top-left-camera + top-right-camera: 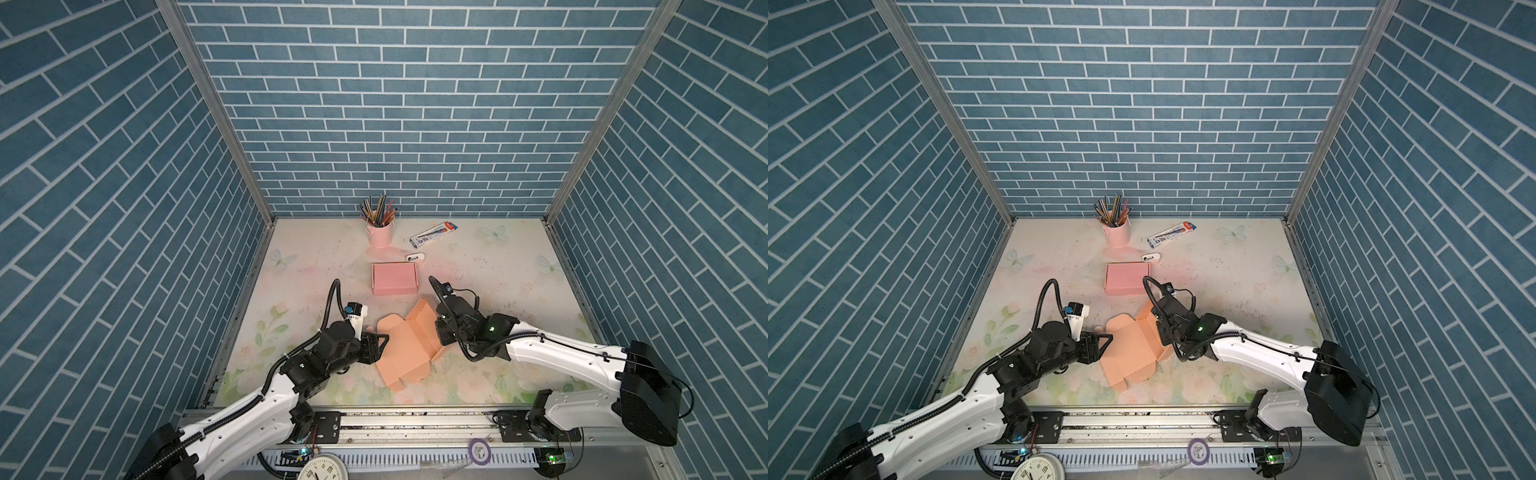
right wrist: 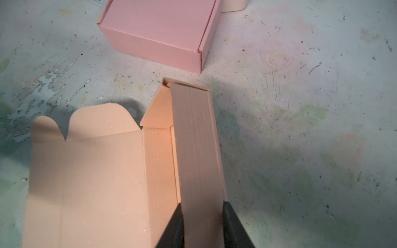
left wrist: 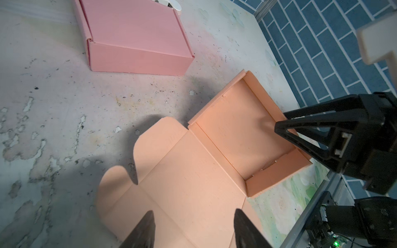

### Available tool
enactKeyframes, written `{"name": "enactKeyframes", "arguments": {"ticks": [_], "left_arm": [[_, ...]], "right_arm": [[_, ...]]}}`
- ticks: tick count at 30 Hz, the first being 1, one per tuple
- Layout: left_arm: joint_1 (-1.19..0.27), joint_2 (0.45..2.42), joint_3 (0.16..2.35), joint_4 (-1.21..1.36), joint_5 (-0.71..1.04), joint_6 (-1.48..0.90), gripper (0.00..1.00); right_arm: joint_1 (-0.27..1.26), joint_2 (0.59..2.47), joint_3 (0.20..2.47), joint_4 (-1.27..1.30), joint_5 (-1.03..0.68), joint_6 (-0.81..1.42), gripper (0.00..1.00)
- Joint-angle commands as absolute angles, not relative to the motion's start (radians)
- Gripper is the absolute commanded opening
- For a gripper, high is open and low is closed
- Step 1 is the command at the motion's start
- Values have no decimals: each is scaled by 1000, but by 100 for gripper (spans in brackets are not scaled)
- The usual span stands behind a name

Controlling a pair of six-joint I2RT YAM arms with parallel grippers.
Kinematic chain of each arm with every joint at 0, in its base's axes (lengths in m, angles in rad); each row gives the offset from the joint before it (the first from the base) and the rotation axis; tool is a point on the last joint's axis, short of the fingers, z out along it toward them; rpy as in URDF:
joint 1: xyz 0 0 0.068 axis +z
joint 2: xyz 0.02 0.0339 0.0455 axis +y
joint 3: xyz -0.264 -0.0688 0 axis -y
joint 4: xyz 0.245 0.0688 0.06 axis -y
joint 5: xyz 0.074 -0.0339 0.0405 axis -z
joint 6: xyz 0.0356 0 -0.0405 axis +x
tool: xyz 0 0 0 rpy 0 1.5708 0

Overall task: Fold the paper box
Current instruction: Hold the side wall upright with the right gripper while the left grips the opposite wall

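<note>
Right wrist view: pinches paper box (image 2: pixel 96 182) by its raised wall between right jaws, 3 o'clock side; holds left jaws apart over its 9 o'clock edge.

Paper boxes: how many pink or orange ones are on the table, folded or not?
2. The closed pink box sits centrally, toward the back; the orange box, only half folded, lies open just in front of it, nearer the front. No others seem hidden.
</note>
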State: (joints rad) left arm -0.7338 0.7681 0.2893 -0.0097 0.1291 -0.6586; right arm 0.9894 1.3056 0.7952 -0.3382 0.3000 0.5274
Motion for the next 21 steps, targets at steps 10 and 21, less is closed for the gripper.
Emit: {"name": "enactKeyframes", "arguments": {"ticks": [10, 21], "left_arm": [[-628, 740, 368, -142, 190, -653, 75], [-616, 753, 296, -10, 290, -748, 76]], "right_arm": [[932, 1249, 714, -327, 273, 555, 30], [916, 1222, 675, -299, 252, 556, 30]]}}
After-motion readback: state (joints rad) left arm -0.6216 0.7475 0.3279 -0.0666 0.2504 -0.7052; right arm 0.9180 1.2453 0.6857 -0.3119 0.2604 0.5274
